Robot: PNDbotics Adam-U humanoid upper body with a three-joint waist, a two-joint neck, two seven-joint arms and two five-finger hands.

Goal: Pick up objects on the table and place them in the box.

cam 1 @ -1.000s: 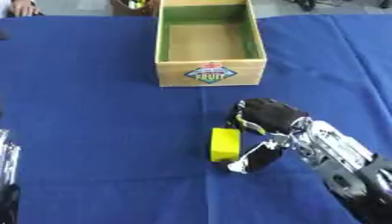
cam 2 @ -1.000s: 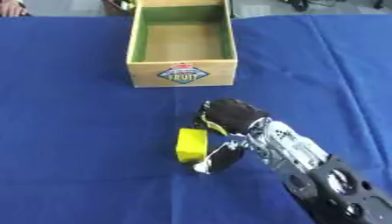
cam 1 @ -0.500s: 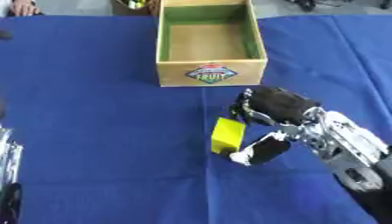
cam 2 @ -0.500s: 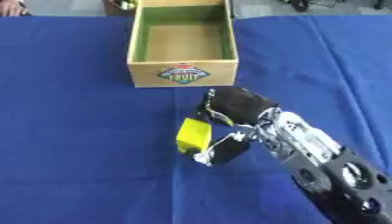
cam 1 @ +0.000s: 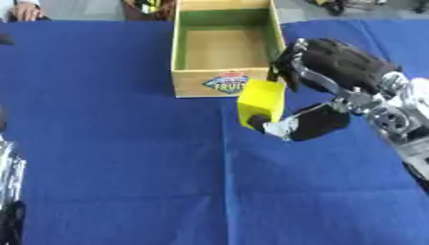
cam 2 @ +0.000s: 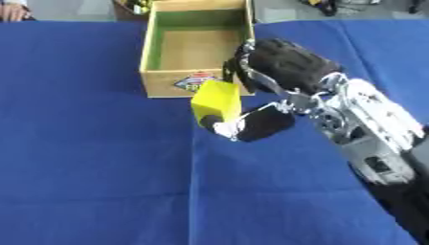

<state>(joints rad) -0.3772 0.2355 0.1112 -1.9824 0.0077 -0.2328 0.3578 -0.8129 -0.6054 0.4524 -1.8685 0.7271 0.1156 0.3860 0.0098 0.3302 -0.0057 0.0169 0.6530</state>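
My right hand [cam 1: 331, 76] is pinched on a yellow block [cam 1: 261, 102], thumb below and fingers above, and holds it above the blue cloth just in front of the box's front wall. The open wooden box [cam 1: 224, 79] has a green inner lining, a fruit label on its front and nothing showing inside. My left hand [cam 1: 10, 191] shows only as a silver and black strip at the lower left edge; whether it is open or shut is hidden.
A blue cloth [cam 1: 117, 158] covers the whole table. Dark and yellow items [cam 1: 149, 5] lie past the cloth's far edge behind the box. A person's hand [cam 1: 25, 9] rests at the far left corner.
My right hand closed on the yellow block, lifted it off the cloth and carried it toward the box's front wall.
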